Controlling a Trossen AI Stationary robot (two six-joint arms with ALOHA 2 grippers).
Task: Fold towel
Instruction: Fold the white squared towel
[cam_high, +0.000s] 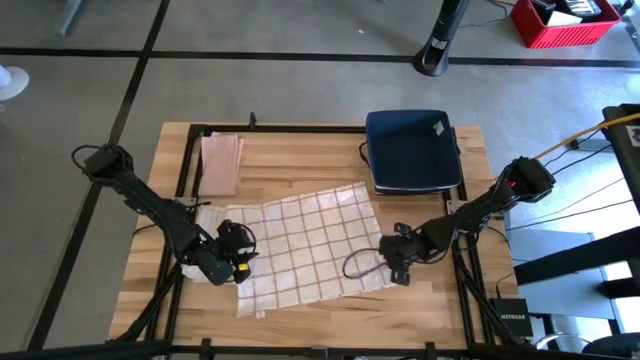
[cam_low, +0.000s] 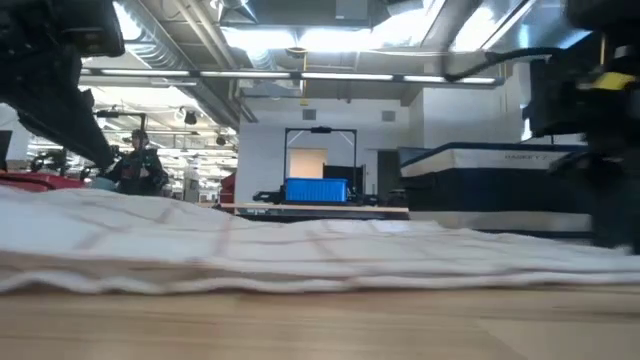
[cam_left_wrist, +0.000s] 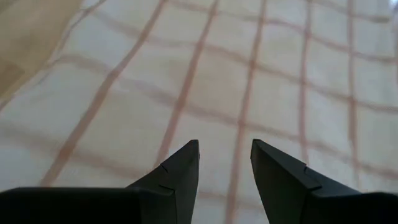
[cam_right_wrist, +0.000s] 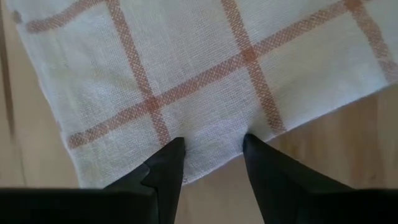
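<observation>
- wooden table (cam_high: 300, 150): slatted top filling the centre of the high view, with a dark frame along its edges.
- checked towel (cam_high: 300, 245): white cloth with reddish grid lines, spread flat and slightly askew across the lower middle of the high view; its upper left end looks rumpled, and in the low view it lies as a low pale ridge across the frame.
- dark blue plastic bin: upper right of the high view, apart from the towel.
- tan folded cloth (cam_high: 221, 163): upper left of the high view, just above the towel's left end.
- left gripper (cam_high: 232, 262): lower left of the high view, over the towel's left portion; in its wrist view the fingers (cam_left_wrist: 180, 174) stand parted above the cloth with nothing between them.
- right gripper (cam_high: 392, 262): lower right of the high view, at the towel's right edge; its wrist view shows parted fingers (cam_right_wrist: 165, 171) astride the hem near a corner, bare wood beside it; whether cloth is already pinched cannot be told.
- risk, judged: the right fingers sit so close to the hem that closing may catch only a sliver, which could slip out on lifting.
- risk, judged: the left gripper is a little inboard of the towel's left edge, so a pinch there may bunch the cloth and give a skewed fold.
</observation>
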